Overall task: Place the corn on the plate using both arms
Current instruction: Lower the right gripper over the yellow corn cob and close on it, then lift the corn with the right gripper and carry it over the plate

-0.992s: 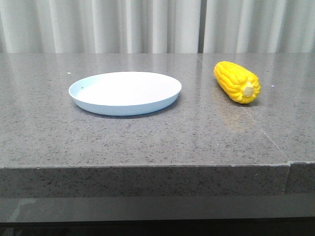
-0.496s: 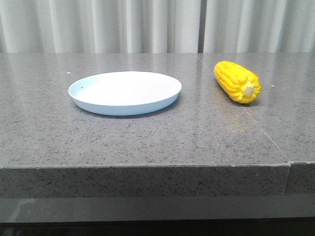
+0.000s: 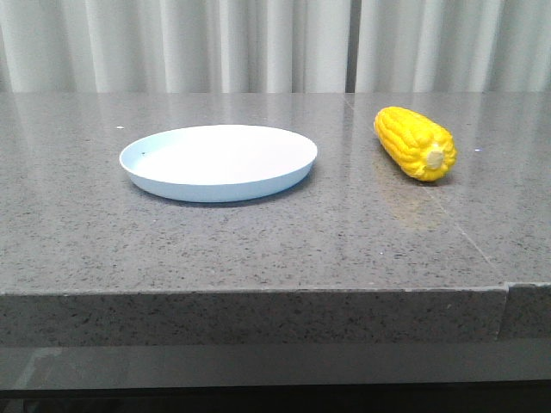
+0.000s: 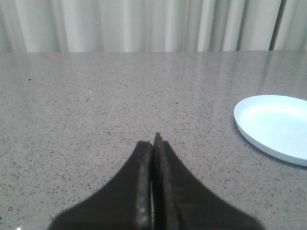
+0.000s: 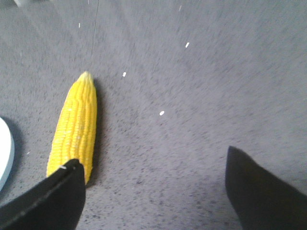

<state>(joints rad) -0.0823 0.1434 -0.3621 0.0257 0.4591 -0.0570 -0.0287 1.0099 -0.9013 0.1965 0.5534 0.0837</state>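
The yellow corn point(image 3: 415, 143) lies on the grey stone table at the right, stub end toward the camera. The pale blue-white plate point(image 3: 219, 161) sits left of it, with nothing on it. Neither arm shows in the front view. In the left wrist view my left gripper point(image 4: 154, 139) is shut with nothing in it, over bare table, the plate's rim point(image 4: 240, 125) off to one side. In the right wrist view my right gripper point(image 5: 153, 160) is open above the table, and the corn point(image 5: 76, 127) lies just beyond one fingertip point(image 5: 67, 184), outside the gap.
The table's front edge point(image 3: 258, 292) runs across the front view, with a seam point(image 3: 504, 297) at the right. Pale curtains point(image 3: 258, 43) hang behind the table. A sliver of the plate point(image 5: 5, 153) shows in the right wrist view.
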